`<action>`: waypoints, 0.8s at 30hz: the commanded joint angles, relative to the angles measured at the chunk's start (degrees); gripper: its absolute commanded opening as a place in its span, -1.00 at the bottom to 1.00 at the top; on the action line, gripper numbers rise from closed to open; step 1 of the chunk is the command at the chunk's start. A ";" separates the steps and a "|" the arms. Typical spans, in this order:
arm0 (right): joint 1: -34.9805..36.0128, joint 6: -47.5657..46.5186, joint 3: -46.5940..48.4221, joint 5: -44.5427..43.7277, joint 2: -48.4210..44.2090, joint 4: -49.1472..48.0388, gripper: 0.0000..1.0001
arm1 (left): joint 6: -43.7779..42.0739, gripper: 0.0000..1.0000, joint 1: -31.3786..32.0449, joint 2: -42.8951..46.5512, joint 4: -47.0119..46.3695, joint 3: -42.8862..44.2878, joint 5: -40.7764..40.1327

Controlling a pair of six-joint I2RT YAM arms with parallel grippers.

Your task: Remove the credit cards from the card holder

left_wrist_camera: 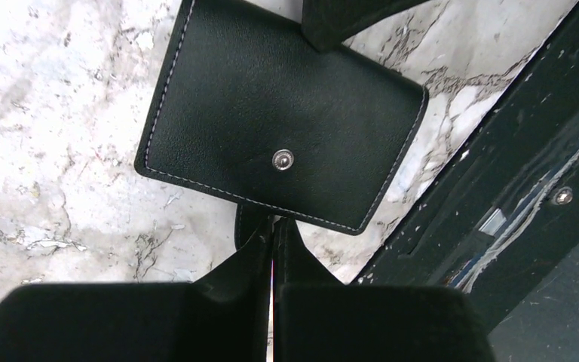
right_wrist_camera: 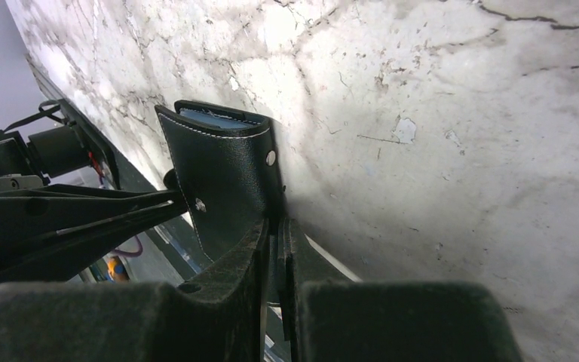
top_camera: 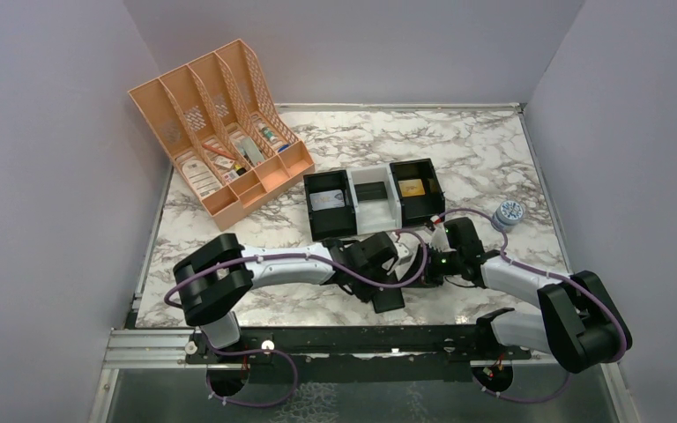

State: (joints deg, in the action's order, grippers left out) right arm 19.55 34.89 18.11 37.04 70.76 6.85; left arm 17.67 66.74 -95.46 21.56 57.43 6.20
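- Marble-patterned table (top_camera: 494, 167) carries the black card holder (left_wrist_camera: 271, 105), which lies just ahead of the left gripper (left_wrist_camera: 271, 235) with its snap stud (left_wrist_camera: 282, 158) facing up.
- Fingers of the left gripper are pressed together, apparently on a small tab at the holder's nearest edge.
- At the opposite edge, the right gripper (right_wrist_camera: 273, 226) pinches the holder. Beyond its fingertips the holder gapes slightly, showing blue-grey lining (right_wrist_camera: 215, 116).
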 commanded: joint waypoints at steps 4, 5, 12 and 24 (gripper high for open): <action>0.14 -0.42 0.43 -2.86 -0.18 0.98 -0.81 | 2.15 -0.71 -0.25 3.32 1.06 -2.21 -1.28; 0.14 -0.44 0.44 -2.72 -0.25 0.97 -0.81 | 2.78 -0.48 -0.25 4.26 0.31 -2.68 -2.22; 0.13 -0.85 0.82 -1.98 -0.43 1.06 -0.79 | 12.27 0.32 -0.43 9.80 -1.66 -5.18 -13.82; 0.14 -0.98 1.13 -2.55 0.03 1.15 -0.78 | 25.48 0.54 1.75 7.29 -4.19 -3.75 -17.26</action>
State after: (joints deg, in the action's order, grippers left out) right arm 19.55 34.83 18.28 36.86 70.76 7.27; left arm 36.51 67.16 -86.65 19.40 51.81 -7.62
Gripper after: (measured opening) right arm 0.111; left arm 0.756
